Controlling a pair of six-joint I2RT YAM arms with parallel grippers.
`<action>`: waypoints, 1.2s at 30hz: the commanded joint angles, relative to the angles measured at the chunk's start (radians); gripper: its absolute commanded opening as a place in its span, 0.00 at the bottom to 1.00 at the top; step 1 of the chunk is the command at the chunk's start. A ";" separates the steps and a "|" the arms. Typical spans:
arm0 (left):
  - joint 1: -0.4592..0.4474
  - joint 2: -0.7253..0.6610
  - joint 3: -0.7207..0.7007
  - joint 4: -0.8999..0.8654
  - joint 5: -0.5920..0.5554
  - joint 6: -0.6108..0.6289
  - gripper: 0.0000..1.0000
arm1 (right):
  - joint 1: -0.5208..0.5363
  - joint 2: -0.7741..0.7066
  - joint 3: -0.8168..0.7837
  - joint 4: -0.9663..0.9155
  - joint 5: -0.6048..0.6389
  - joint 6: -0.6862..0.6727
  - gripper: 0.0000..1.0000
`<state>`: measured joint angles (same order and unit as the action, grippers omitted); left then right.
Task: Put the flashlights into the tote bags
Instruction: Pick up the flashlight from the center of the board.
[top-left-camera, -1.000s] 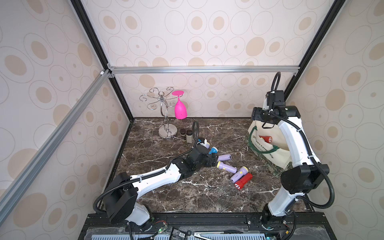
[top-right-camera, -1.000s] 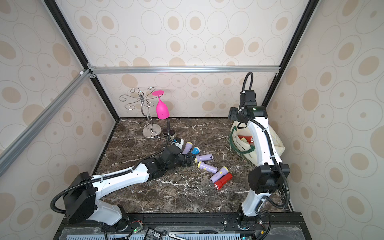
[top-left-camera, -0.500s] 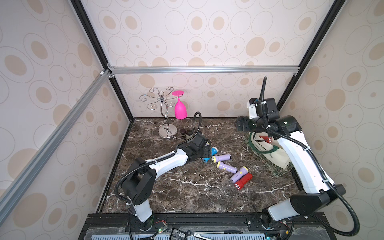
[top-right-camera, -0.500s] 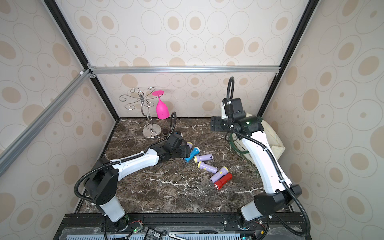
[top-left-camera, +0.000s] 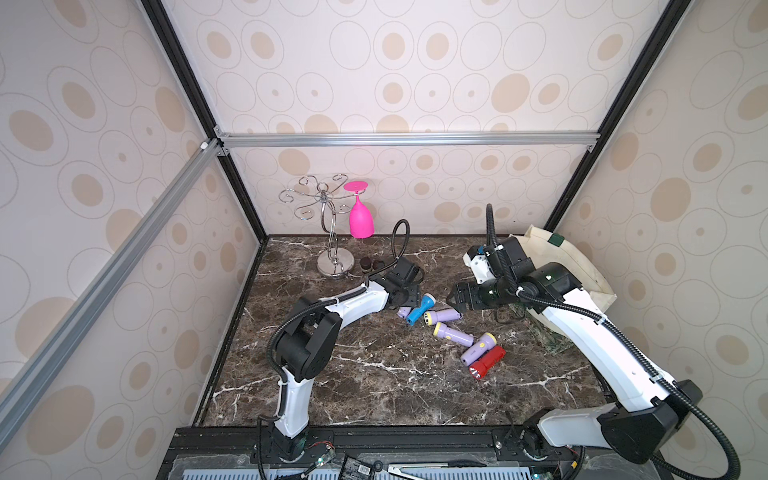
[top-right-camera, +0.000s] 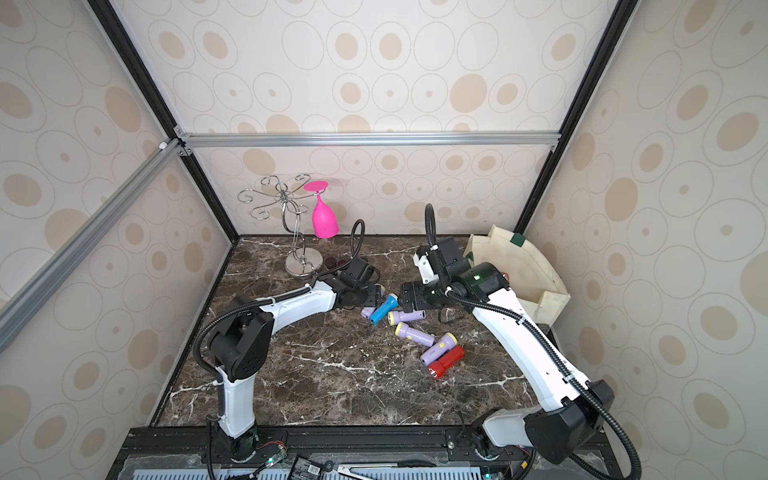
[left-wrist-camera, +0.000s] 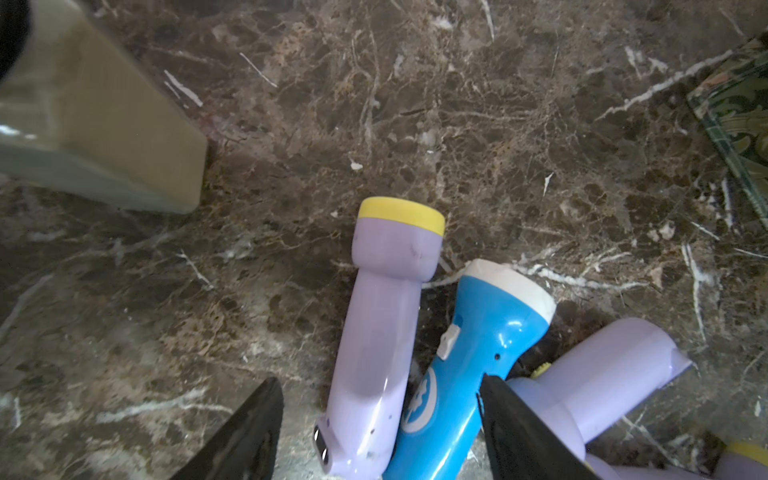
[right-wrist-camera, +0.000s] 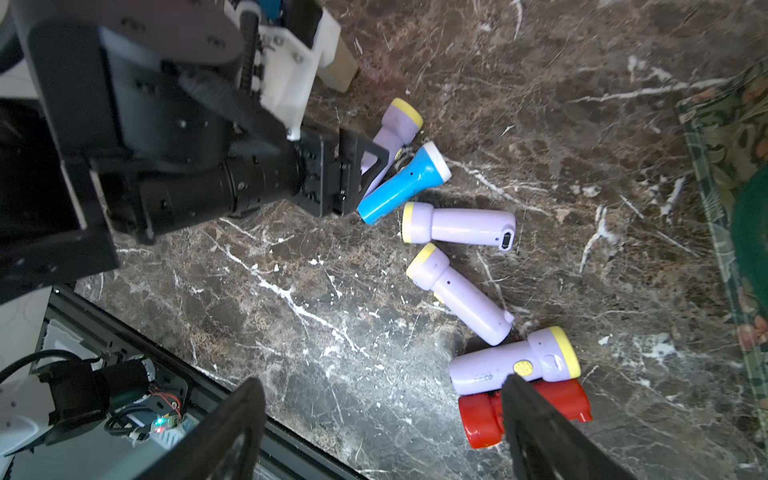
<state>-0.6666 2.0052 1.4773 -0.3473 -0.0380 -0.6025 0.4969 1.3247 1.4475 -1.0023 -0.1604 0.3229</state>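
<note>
Several flashlights lie in the middle of the marble table: a blue one, lilac ones and a red one. My left gripper is low over the blue one, open. In the left wrist view my left gripper has the tails of a lilac flashlight and the blue flashlight between its jaws, unclamped. My right gripper hovers open and empty beside the lilac one, in front of the cream tote bag. Under my right gripper are a lilac flashlight and the red one.
A wire glass stand with a pink goblet stands at the back left, two small dark jars beside its base. A green patterned cloth lies by the bag. A beige block sits near my left gripper.
My right arm has swung down from over the bag to the table's middle, its jaws opening wider. My left arm has refolded at the elbow; its gripper stays by the blue flashlight, jaws slightly narrower.
</note>
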 joint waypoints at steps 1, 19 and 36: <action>0.006 0.043 0.073 -0.058 0.011 0.038 0.73 | 0.003 -0.042 -0.022 0.010 -0.032 0.022 0.91; 0.008 0.110 -0.003 -0.035 0.009 0.055 0.57 | 0.007 -0.028 -0.035 0.016 -0.057 0.048 0.93; 0.006 0.031 -0.132 0.078 0.045 0.031 0.24 | 0.006 -0.002 -0.057 0.037 -0.074 0.062 0.94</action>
<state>-0.6647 2.0747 1.3926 -0.2623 -0.0189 -0.5610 0.4984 1.3087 1.4010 -0.9703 -0.2173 0.3775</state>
